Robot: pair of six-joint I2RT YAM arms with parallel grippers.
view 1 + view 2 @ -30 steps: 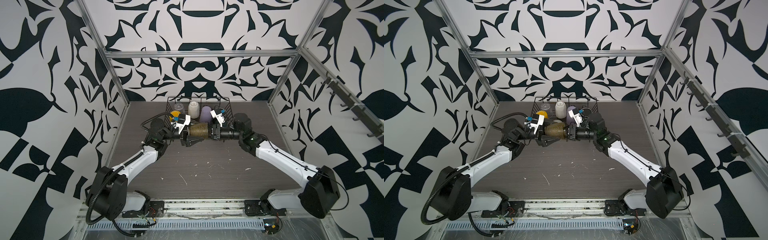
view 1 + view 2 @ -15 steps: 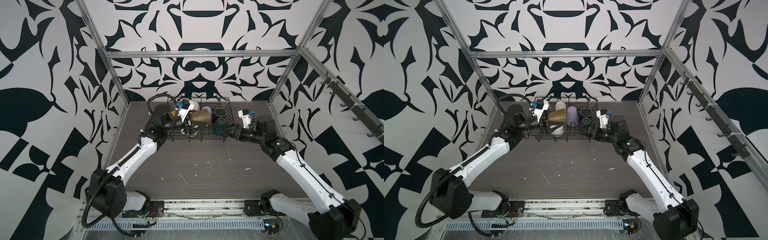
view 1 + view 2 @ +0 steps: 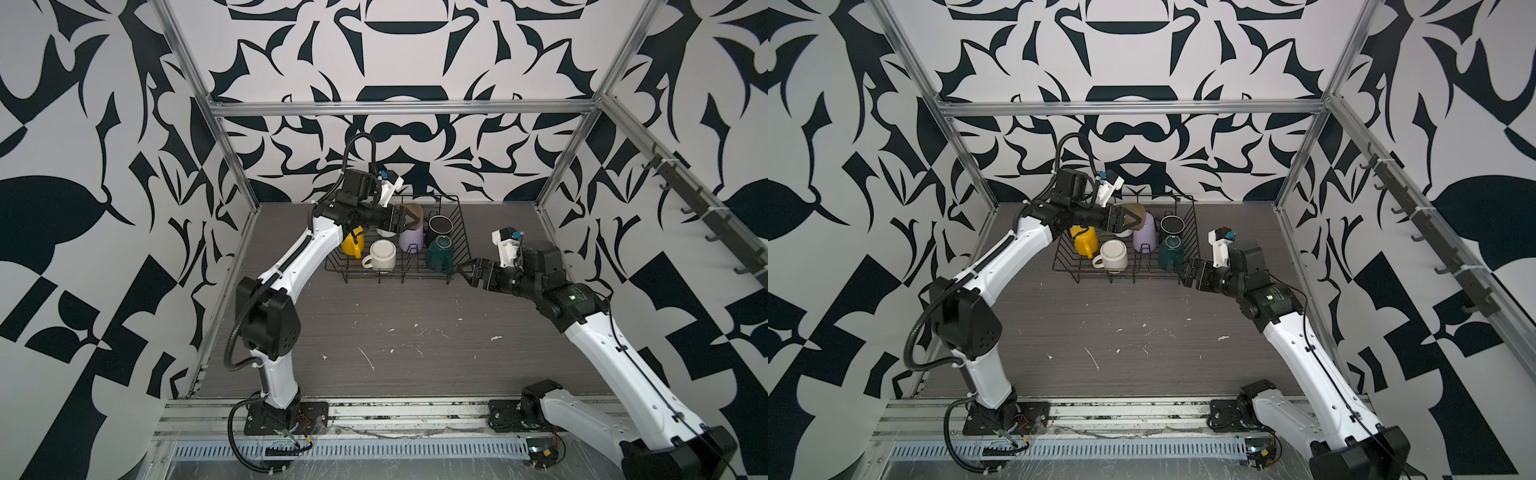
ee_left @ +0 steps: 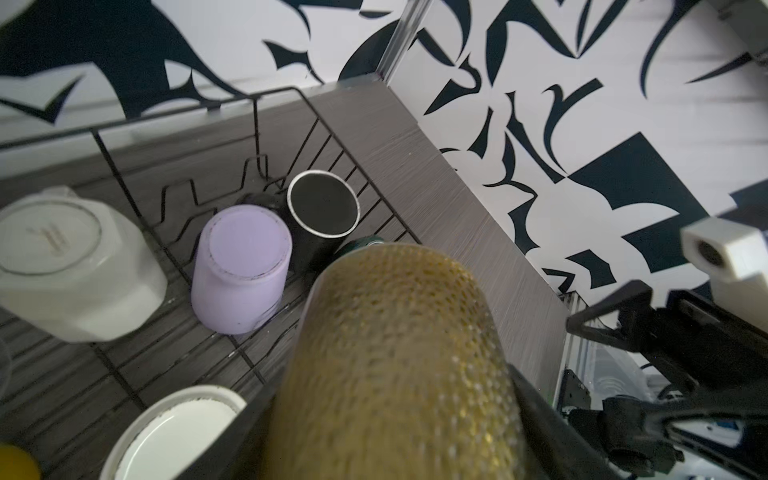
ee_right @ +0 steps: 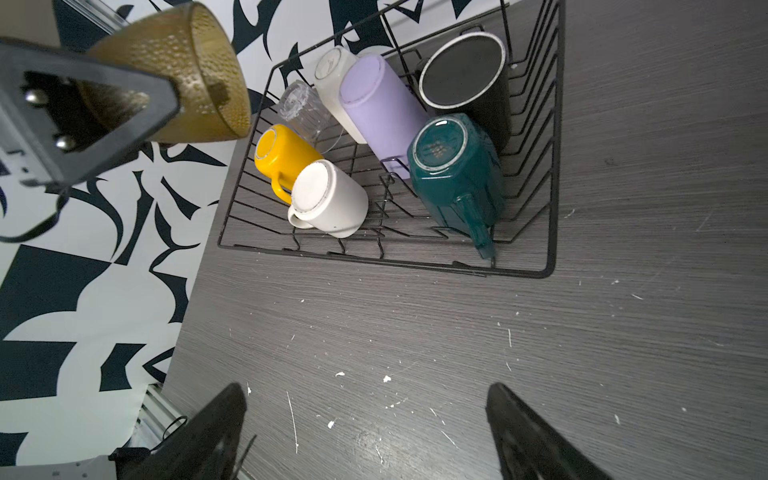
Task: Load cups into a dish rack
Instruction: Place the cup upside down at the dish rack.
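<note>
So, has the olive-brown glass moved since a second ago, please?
Yes: the olive-brown glass went from in front of the dish rack to above it.

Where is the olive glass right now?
In both top views the olive glass is clamped in the left gripper, held above the rack, nearest the lilac tumbler.

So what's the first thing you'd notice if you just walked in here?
Probably the bumpy olive-brown glass, held in the air by the left gripper above the black dish rack. Inside the rack, upside down, are a yellow mug, a lilac tumbler and a dark-green mug. The right gripper is open and empty beside the rack.
</note>
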